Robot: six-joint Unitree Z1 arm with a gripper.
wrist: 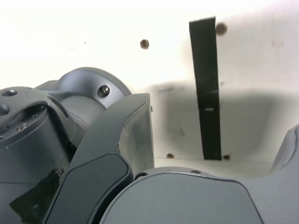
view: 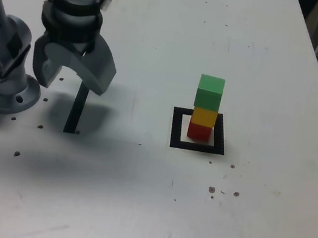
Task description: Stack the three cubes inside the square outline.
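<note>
Three cubes stand in one upright stack inside the square outline (view: 176, 128): the red cube (view: 200, 130) at the bottom, the yellow cube (view: 204, 116) on it, the green cube (view: 210, 92) on top. My gripper (view: 73, 79) hangs open at the exterior view's left, well apart from the stack, with nothing between its jaws. In the wrist view the gripper (wrist: 215, 135) shows its dark jaws spread over the white table. The cubes do not show there.
A narrow black strip (view: 76, 110) lies on the white table (view: 132, 200) under the gripper, also seen as the strip (wrist: 207, 93) in the wrist view. The arm's grey base (view: 4, 85) stands at the exterior view's left edge. Small dark holes dot the tabletop.
</note>
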